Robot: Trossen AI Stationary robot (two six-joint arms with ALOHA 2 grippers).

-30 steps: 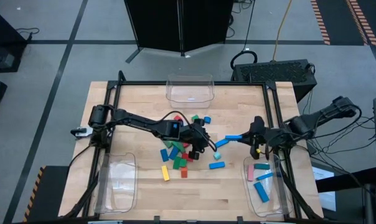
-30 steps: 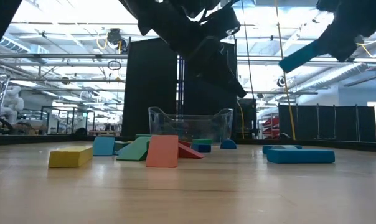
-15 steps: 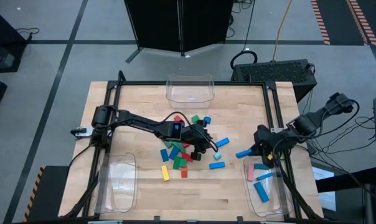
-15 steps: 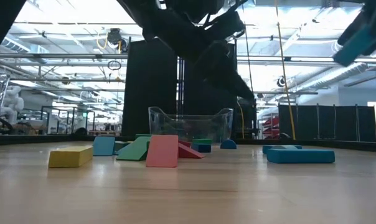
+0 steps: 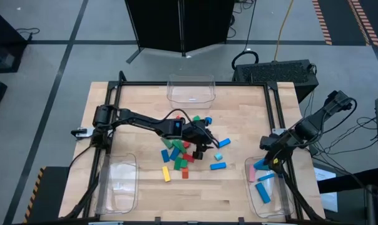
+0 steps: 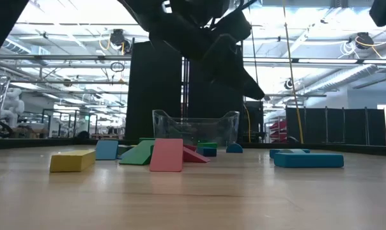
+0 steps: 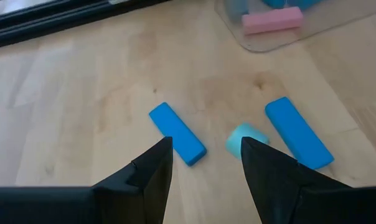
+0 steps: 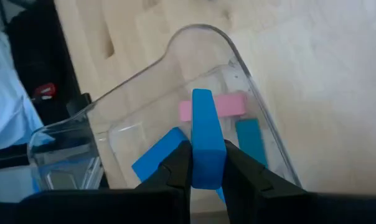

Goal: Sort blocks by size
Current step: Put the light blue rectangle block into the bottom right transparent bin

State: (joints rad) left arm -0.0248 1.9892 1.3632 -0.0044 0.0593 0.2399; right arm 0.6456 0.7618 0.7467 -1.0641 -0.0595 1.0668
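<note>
Blocks of several colours lie in a pile (image 5: 179,153) mid-table. Just right of it are two blue bars (image 7: 177,134) (image 7: 298,132) and a small cyan block (image 7: 243,138), all flat on the wood. My left gripper (image 5: 206,144) hovers open above them, and its fingers (image 7: 157,171) touch nothing. My right gripper (image 5: 270,164) is shut on a blue bar (image 8: 203,134) over the clear bin (image 5: 264,190) at the near right. In that bin lie a pink bar (image 8: 235,104) and blue bars (image 8: 160,158). My right gripper pinches the blue bar between its two fingers (image 8: 175,165), gripping the two long sides at the end nearest the wrist (image 8: 205,168). The fingers slant downward and lie along the bar. The bar sticks out ahead of them, lifted clear above the bin's inside.
An empty clear bin (image 5: 190,89) stands at the far edge, another (image 5: 117,184) at the near left. In the low view a yellow block (image 6: 72,160), a green wedge (image 6: 138,153), a salmon block (image 6: 167,155) and a blue bar (image 6: 308,160) rest on the table.
My right gripper has carried the blue bar from mid-table toward the near right corner, over the bin there. It tipped its fingers downward and stayed shut on the bar. The left gripper has barely moved.
</note>
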